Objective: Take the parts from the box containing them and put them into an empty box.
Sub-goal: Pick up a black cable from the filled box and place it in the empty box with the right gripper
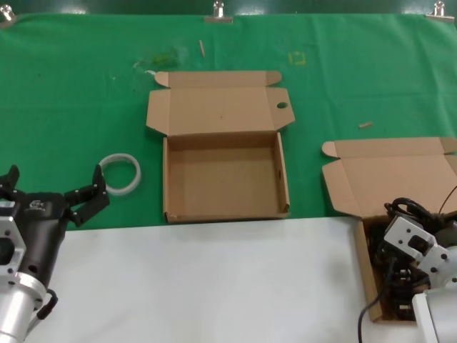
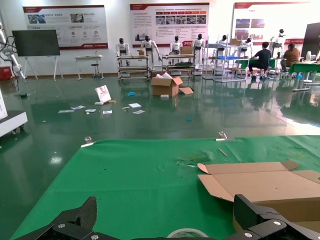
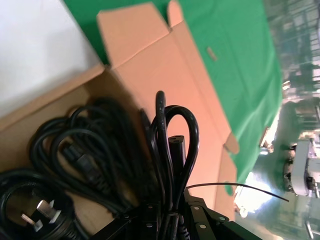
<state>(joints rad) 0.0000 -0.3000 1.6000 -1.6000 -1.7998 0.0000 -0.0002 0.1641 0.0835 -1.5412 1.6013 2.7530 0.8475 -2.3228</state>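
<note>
The empty box with a round hole in its lid flap stands open at the middle of the green cloth; its lid also shows in the left wrist view. The box with the plain lid stands at the right and holds the looped black power cords. My right gripper is down in that box, shut on one looped cord bundle. Other cord bundles lie on the box floor beside it. My left gripper hangs open and empty at the left, near the tape ring.
A white translucent tape ring lies on the green cloth left of the empty box, also seen between my left fingers. A white sheet covers the near part of the table. Clips hold the cloth's far edge.
</note>
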